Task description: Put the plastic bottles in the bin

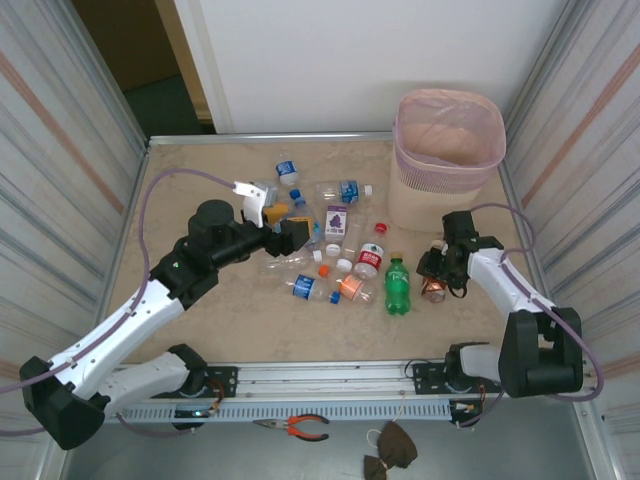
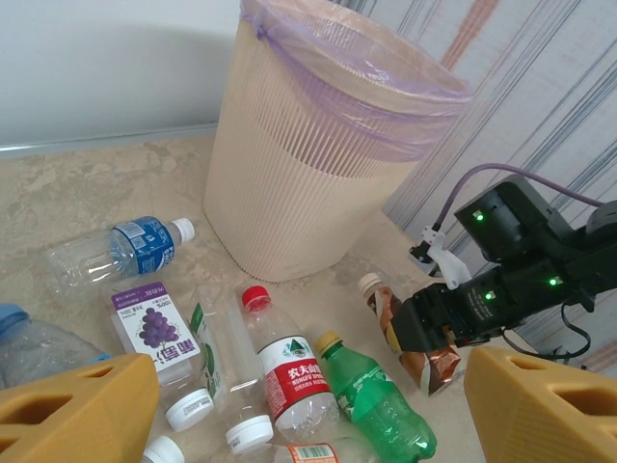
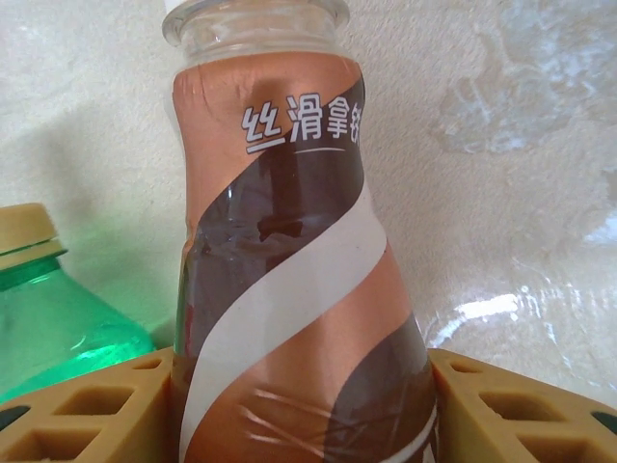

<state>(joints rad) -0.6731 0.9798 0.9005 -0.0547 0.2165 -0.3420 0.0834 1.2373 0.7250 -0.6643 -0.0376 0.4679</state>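
My right gripper [image 1: 436,278] clasps the brown-and-white-labelled plastic bottle [image 3: 289,251] beside a green plastic bottle [image 3: 58,309], near the pale pink mesh bin [image 1: 430,205]. Step: grasp. Next, I judge: lift it over the rim. My left gripper [image 1: 283,238] is spread and empty.

Loose bottles [image 1: 369,260] beside upright pink bin [image 1: 425,200]

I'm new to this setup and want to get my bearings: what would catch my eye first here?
The tall pale pink bin with a purple liner stands at the far right of the table. A jumble of plastic bottles lies mid-table, with a green bottle at its right edge. Beside that, near the bin's foot, the right hand clasps a brown-labelled bottle.
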